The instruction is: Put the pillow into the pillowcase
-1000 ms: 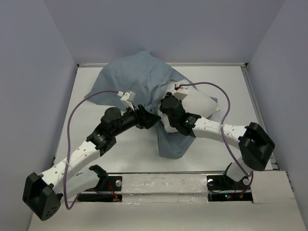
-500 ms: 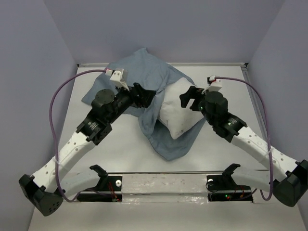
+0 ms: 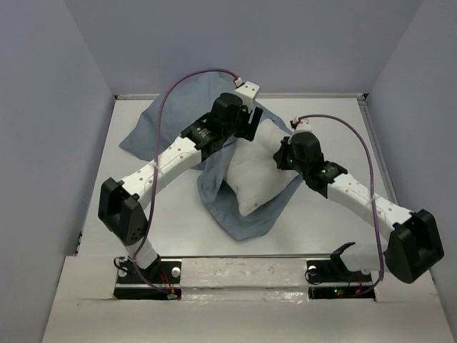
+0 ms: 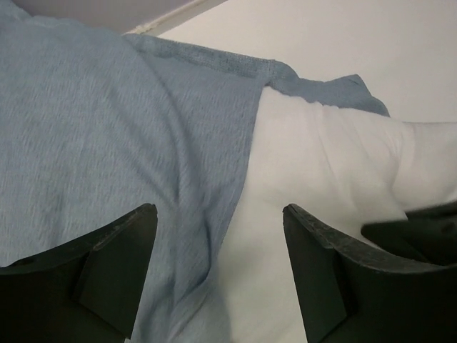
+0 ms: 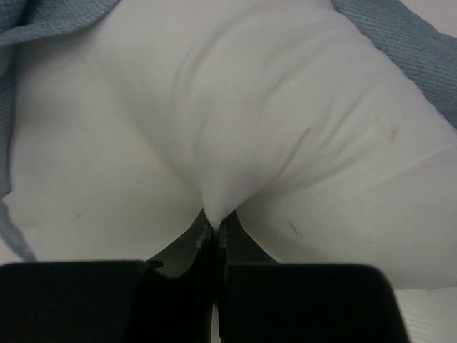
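The white pillow (image 3: 253, 175) lies mid-table, partly wrapped by the blue-grey pillowcase (image 3: 178, 118), which spreads to the back left and under the pillow's front. My left gripper (image 3: 250, 130) is open and empty, hovering over the pillowcase edge where it meets the pillow's far side. In the left wrist view the pillowcase (image 4: 107, 143) fills the left, the pillow (image 4: 321, 164) the right, and the gripper (image 4: 219, 211) straddles the hem. My right gripper (image 3: 280, 157) is shut on a pinch of the pillow (image 5: 214, 128) at its right side, as the right wrist view (image 5: 214, 225) shows.
The white table (image 3: 343, 128) has a raised rim at the back and right (image 3: 375, 143). Purple cables loop above both arms. Pillowcase cloth (image 5: 407, 43) shows beyond the pillow in the right wrist view. Grey walls stand on three sides.
My left arm has swung from the left side to the back, over the pillowcase edge. My right gripper has moved in and shut on the pillow. The pillow has shifted a little.
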Robot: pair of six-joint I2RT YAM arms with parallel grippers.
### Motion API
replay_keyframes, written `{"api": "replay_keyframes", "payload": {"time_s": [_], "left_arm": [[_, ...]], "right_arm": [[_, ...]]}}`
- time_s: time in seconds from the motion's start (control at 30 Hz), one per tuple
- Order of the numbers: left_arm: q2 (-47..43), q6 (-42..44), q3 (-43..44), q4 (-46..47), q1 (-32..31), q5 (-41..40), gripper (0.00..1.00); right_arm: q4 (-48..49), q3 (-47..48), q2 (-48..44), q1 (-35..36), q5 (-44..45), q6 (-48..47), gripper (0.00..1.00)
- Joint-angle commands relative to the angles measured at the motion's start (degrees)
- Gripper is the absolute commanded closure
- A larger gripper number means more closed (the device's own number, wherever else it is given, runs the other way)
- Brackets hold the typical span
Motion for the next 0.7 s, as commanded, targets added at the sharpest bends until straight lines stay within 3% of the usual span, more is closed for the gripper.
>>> {"api": "replay_keyframes", "payload": {"time_s": [0.0,0.2,0.33,0.53,0.67], "left_arm": [[1.32,15.19,5.03,-4.2,-1.5,-3.17,0.18],[2.37,20.82,4.94,-6.13,-2.56,6.3,0.18],[5.19,22.23,5.65,-6.58,-2.65,1.5,0.18],[10.36,23.2,7.58,-7.89,-3.78,5.61,0.18],[13.97,23.47,10.47,-6.75,-4.58,-4.36,0.23]], "right_arm": [[2.26,-4.49,-5.19,7.9,-3.97,5.05,1.0],[4.8,-9.24,-10.81,11.69,-3.18,10.77,1.0],[4.02,-9.25,-11.7,11.7,-2.91,10.51,1.0],[3.49,-10.13,-13.89,11.7,-2.56,9.98,1.0],[3.66,-10.3,-14.95,11.7,-4.05,9.98,1.0]]}}
